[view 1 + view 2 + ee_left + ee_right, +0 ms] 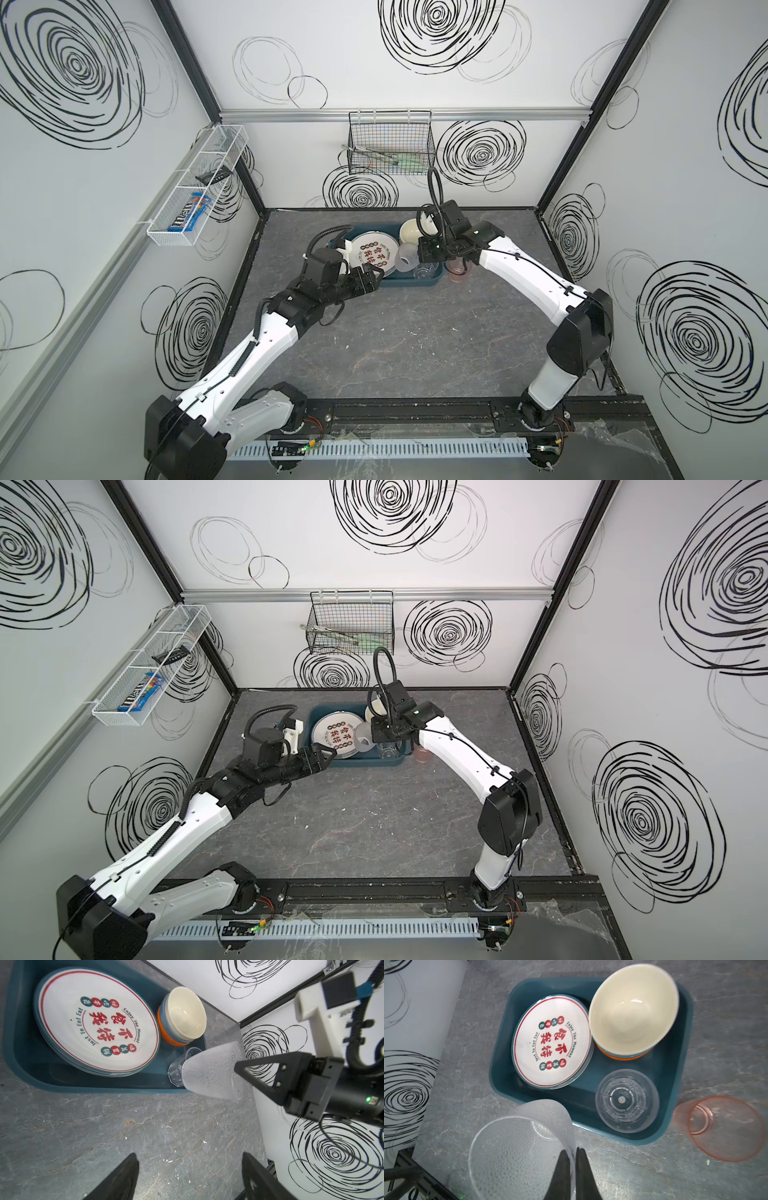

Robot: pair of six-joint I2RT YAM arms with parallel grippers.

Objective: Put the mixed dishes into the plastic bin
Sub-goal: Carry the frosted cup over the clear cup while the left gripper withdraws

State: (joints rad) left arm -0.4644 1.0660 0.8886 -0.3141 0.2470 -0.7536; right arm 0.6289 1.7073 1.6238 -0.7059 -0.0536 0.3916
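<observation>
The dark teal plastic bin (409, 282) (502, 1076) holds a stack of white plates with red characters (372, 253) (97, 1022), nested bowls with the cream one on top (633, 1009) (409, 232), and an upright clear glass (627, 1101) (178, 1070). My right gripper (573, 1153) is shut on the rim of a frosted tumbler (517, 1147) (209, 1072), tilted above the bin's near edge. A pink tumbler (724, 1128) (423, 755) stands on the table just right of the bin. My left gripper (189, 1154) (376, 276) is open and empty beside the bin's front left.
A black wire basket (390, 143) hangs on the back wall. A white mesh tray (199, 183) is fixed to the left wall. The grey marble table (415, 340) stretches from the bin to the black base rail (415, 409).
</observation>
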